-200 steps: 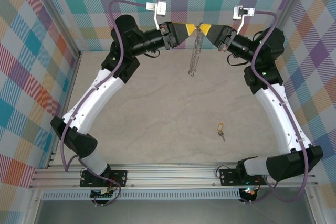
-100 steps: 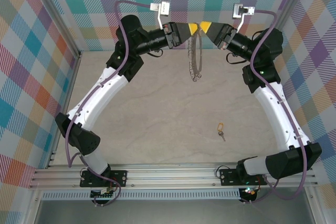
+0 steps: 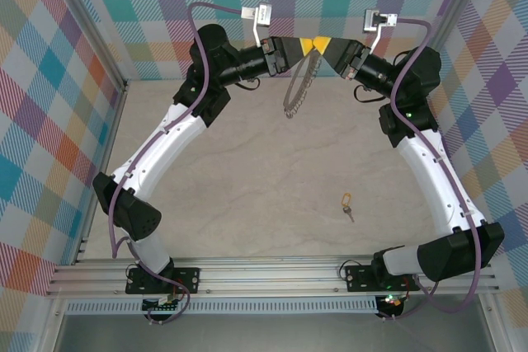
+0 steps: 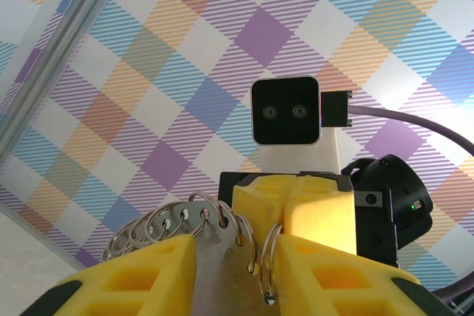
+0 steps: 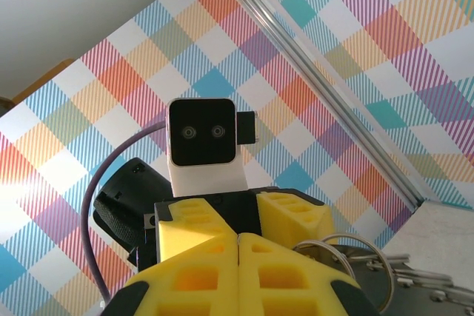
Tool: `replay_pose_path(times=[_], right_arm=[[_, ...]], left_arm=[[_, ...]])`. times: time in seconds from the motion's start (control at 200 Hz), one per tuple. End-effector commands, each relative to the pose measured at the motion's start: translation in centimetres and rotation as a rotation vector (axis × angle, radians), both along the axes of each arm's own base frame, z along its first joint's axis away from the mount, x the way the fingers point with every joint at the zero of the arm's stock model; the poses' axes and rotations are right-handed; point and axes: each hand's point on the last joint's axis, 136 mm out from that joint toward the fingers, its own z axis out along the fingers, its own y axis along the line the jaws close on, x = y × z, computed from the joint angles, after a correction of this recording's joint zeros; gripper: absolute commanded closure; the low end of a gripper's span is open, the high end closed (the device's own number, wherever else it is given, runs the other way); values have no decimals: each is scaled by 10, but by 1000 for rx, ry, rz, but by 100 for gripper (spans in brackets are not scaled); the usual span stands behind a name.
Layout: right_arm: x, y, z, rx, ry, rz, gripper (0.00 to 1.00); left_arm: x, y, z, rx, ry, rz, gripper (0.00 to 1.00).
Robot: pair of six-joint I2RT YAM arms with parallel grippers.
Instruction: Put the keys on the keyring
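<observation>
The keyring, a grey metal ring with many small loops, hangs floppy above the far middle of the table. Both grippers meet at its top. My left gripper has its yellow fingers shut on the ring's flat plate. My right gripper faces it tip to tip, its fingers pressed together on one loop. In the right wrist view the keyring shows just right of my shut right gripper. The key, tiny with a gold head, lies on the table near the right arm.
Plaid cloth walls with aluminium frame posts enclose the beige table. Both arms arch up from their bases on the near rail. The key lies well apart from both grippers.
My left gripper moved right toward the right gripper and closed a little onto the keyring. The hanging ring swung, and its lower end now trails to the left. The key has not moved.
</observation>
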Motion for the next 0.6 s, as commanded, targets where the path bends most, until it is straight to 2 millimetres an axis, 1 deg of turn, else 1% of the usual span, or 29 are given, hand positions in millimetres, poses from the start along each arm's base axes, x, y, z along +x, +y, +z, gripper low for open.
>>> replay_pose_path(times=[0.0, 0.2, 0.51, 0.595], right_arm=[[-14, -2, 16, 23, -75, 5, 100], [-14, -2, 16, 23, -73, 4, 100], [-17, -4, 15, 19, -73, -9, 100], [-16, -5, 14, 20, -74, -15, 100]], left_arm=[[-8, 7, 24, -38, -68, 14, 67], [-8, 9, 25, -33, -72, 27, 67], [-1, 22, 24, -49, -68, 101, 67], [0, 27, 26, -67, -65, 120, 64]])
